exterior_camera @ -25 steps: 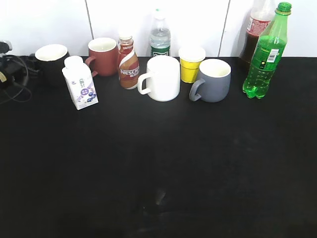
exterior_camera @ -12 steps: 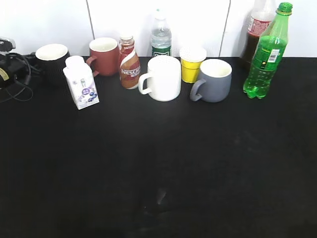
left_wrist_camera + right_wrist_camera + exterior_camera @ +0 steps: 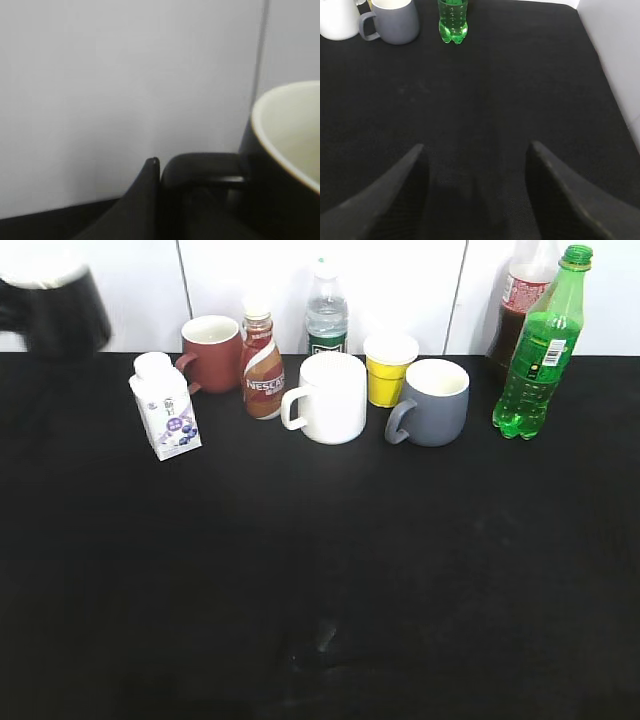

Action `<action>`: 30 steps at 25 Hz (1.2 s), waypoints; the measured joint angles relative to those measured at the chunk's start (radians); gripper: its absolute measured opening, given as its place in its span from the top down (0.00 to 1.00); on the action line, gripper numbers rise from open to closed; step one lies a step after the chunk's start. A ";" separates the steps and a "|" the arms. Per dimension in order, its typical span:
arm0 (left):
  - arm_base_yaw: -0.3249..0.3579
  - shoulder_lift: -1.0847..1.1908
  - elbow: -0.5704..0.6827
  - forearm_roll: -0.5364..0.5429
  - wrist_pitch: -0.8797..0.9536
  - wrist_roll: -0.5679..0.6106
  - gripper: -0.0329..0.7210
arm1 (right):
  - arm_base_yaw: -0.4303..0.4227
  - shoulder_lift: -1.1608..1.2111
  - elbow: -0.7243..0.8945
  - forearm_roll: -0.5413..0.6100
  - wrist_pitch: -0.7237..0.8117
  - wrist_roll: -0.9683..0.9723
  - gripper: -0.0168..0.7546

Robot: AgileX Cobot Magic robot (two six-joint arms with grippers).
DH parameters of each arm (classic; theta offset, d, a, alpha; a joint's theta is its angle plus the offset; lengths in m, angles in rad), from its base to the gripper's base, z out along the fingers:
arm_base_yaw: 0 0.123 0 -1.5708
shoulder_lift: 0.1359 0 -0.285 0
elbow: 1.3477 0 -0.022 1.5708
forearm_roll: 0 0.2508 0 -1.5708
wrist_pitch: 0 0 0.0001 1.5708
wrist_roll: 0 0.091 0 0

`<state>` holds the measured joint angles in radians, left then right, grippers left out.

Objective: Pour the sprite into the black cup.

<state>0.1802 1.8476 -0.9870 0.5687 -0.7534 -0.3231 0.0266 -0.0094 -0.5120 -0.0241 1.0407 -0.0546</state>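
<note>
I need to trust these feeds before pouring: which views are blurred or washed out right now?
Exterior view: the black cup, lifted at top left, is smeared by motion blur; the sprite and the standing mugs are sharp, against a washed-out white wall. Left wrist view: soft throughout, the cup's rim too close to focus. Right wrist view: table sharp, the right gripper's fingers dark and blurred.

Black cup [image 3: 62,308]: glossy glazed outside, smooth off-white inside. Sprite [image 3: 540,345]: translucent bright-green plastic, shiny, paper-like label. Table [image 3: 400,570]: matt black cloth with fine woven texture. Grey mug [image 3: 435,403]: matt finish. White mug [image 3: 330,398]: smooth glaze. Milk carton [image 3: 165,408]: printed paperboard.
</note>
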 joint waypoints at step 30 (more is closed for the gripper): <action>-0.466 -0.088 0.411 -0.100 -0.216 0.073 0.90 | 0.043 2.068 -0.320 -0.028 -2.070 0.067 0.11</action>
<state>-0.2857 1.7598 -0.5764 0.4691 -0.9698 -0.2502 0.0696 2.0591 -0.8325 -0.0526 -1.0294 0.0124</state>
